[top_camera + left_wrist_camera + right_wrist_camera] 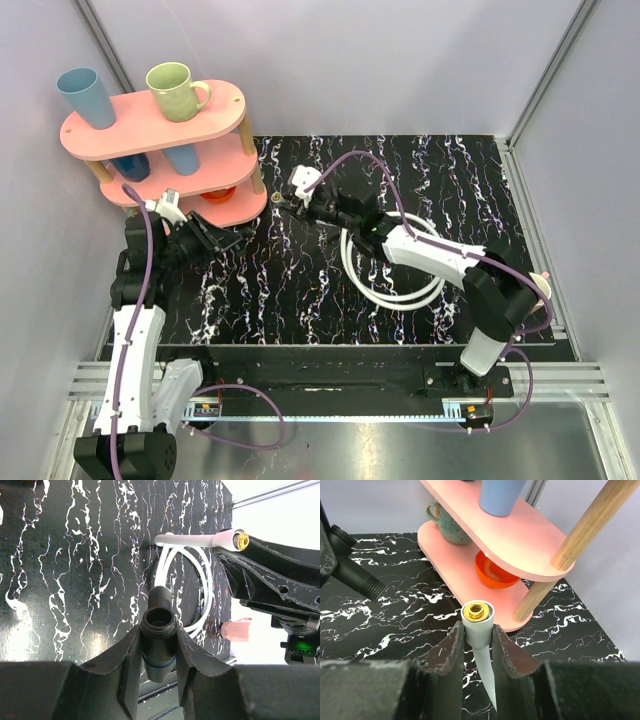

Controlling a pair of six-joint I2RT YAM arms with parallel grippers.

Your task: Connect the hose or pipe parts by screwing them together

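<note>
A white hose lies coiled on the black marbled mat. Its free end, a white sleeve with a brass insert, is held up off the mat by my right gripper, which is shut on it. A black threaded pipe fitting with a blue ring stands between the fingers of my left gripper, which is shut on it. The hose end is up and to the right of the fitting, apart from it. In the top view my left gripper and right gripper face each other near the shelf.
A pink three-tier shelf stands at the back left, close to both grippers. It carries a blue cup, a green mug and an orange bowl underneath. A small pink object lies at the right edge.
</note>
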